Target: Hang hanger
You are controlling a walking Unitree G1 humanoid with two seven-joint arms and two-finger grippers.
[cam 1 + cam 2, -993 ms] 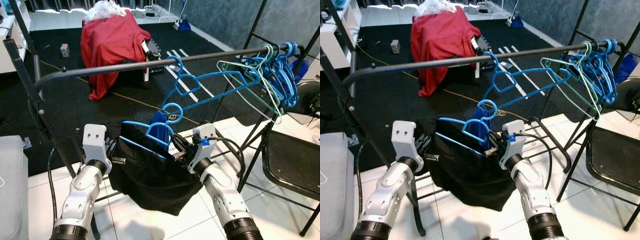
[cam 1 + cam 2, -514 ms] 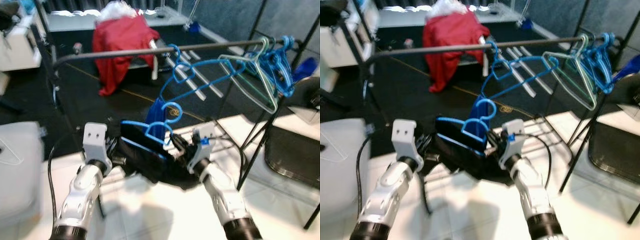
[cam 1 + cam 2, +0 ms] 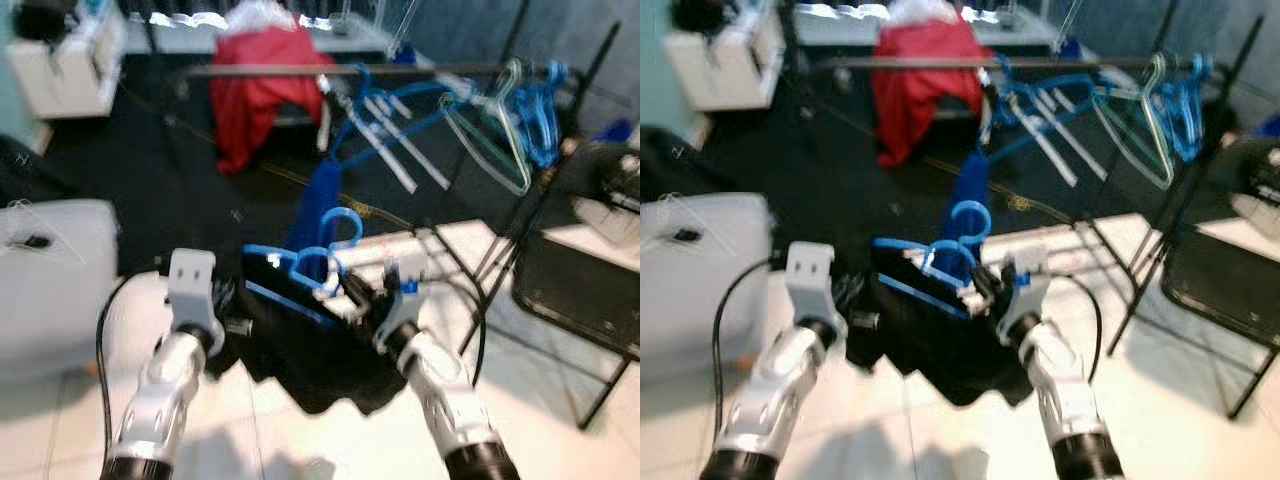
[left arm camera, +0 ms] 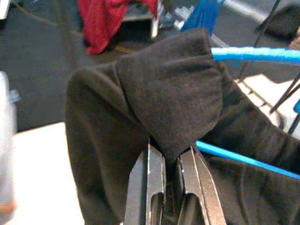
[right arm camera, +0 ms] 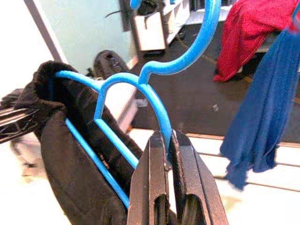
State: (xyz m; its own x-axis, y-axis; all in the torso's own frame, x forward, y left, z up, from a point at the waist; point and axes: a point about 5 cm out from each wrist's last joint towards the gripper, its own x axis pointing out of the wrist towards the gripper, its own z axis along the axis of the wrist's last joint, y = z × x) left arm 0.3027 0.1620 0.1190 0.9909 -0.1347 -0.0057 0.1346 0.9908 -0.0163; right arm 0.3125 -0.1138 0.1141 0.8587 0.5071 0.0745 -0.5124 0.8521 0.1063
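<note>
**Black garment on blue hanger, gripped from both sides below the rail**

Spanning the far side of the scene: a long dark metal clothes rail (image 3: 300, 70), carrying a cluster of empty blue and pale green plastic hangers (image 3: 520, 110) toward its right end. Standing behind it on black carpet: a bulky shape draped in red cloth (image 3: 262, 95). Sitting at the left on the white tiled floor: a pale grey box-like object (image 3: 55, 280), blurred. Hanging from the rail near its middle: a dark blue cloth (image 3: 968, 195).

Drooping low between the two arms, well below the rail: a soft black fabric garment (image 3: 310, 340), draped over a bright blue plastic hanger (image 3: 300, 270) with its hook (image 3: 340, 222) pointing up and free of the rail.

Gripping the garment's top left corner: the left end effector (image 4: 171, 164), fingers pressed together on a fold of the black fabric. Gripping the hanger's right arm just below the neck: the right end effector (image 5: 166, 154), fingers pinched tight on the blue plastic.
</note>
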